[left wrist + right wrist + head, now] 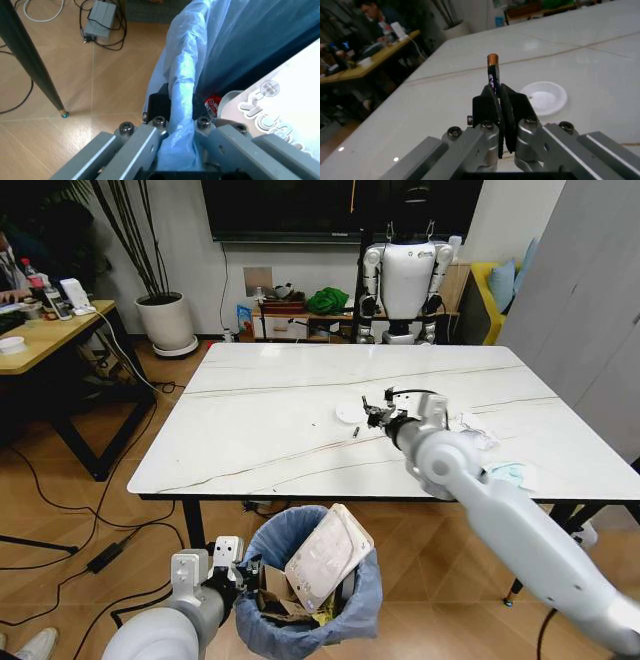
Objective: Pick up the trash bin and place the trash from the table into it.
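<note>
Head view: bin (300, 620) at bottom center, below the tabletop (270, 420) edge; left pincer (243, 572) is clamped on its rim. Left wrist view: the bag (182, 86) is thin and slippery, so grip the rim w/ it. Right wrist view: right pincer (499, 103) is closed on a small battery (492, 69), which is light, stiff, and smooth.

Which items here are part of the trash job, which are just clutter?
Job:
trash bin, rim held by left gripper
battery in right gripper
white lid
tissue
mask
table

Clutter:
plant pot
wooden desk
parked robot
</note>
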